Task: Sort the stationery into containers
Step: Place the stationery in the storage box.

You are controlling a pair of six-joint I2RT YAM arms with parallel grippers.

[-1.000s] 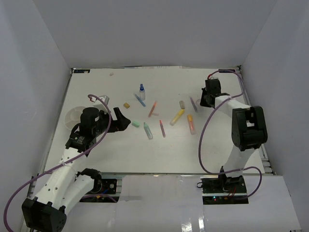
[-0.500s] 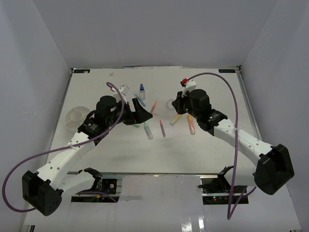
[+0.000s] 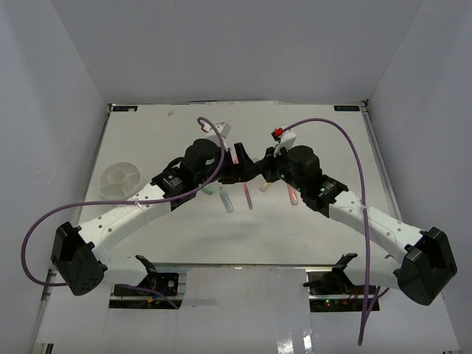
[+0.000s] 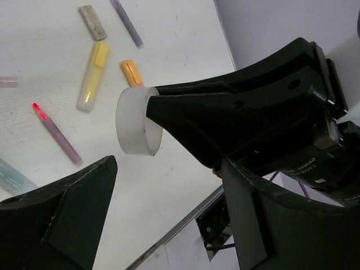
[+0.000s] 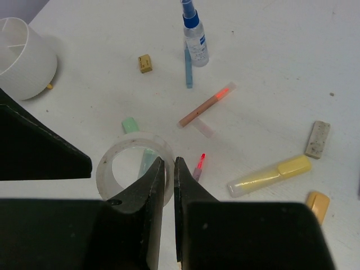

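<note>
Above the desk (image 3: 339, 140), the right pincer (image 5: 169, 164) is clamping the clear tape ring (image 5: 134, 140) by its wall; the left pincer (image 4: 166, 169), gaping, is facing it, ring just ahead.

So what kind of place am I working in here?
Probably a lab test cell, not an office: a white table boxed in by plain walls, loose stationery such as the yellow highlighter strewn on it, and one divided white dish at its left side.

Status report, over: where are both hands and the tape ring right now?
Right hand shut on tape ring, held above the table. Left hand open, facing the ring, no contact visible. White dish far left; nothing blocking.
</note>
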